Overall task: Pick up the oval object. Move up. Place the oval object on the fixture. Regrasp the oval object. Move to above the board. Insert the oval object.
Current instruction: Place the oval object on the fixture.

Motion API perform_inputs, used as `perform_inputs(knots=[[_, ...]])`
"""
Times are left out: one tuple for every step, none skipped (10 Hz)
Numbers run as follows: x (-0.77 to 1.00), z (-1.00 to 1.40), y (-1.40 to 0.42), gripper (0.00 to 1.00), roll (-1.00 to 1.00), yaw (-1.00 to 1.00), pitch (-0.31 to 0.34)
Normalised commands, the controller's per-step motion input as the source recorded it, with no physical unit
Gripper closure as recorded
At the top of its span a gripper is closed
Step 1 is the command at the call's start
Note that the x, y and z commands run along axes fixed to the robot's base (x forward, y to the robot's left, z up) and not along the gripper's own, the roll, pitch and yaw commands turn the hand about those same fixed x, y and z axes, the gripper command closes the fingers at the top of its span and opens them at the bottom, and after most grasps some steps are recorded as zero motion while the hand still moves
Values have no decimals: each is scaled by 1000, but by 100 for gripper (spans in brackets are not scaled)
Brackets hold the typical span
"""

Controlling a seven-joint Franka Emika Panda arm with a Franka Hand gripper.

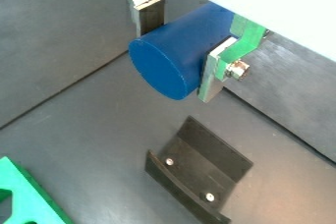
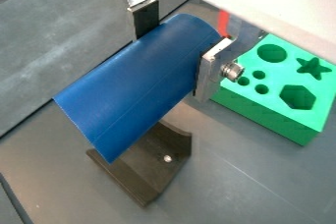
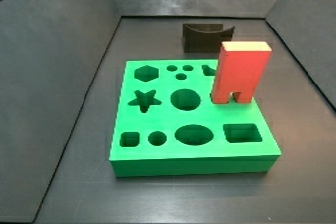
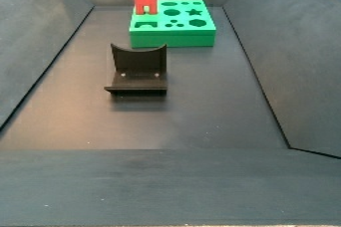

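While the tool [image 1: 184, 43] grips the blue oval peg [image 1: 178, 56] crosswise, high above the dark fixture [image 1: 197, 167], it should lower straight down, keeping the peg level so it settles into the fixture's notch.

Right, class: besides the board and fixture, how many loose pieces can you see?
2. The oval object is gripped in the hand, raised over the fixture; the red block stands on the board. Others may be hidden.

Blue oval object [image 2: 132, 81] in tool [image 2: 178, 39].
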Motion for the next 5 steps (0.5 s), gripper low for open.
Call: perform_inputs(knots=[[697,17,-27,100,34,50,155],[735,-627,196,100,-1000,92,81],[671,-581,200,100,-1000,79,77],[626,-408,161,100,-1000,58,66],[553,-221,95,100,-1000,49,66]])
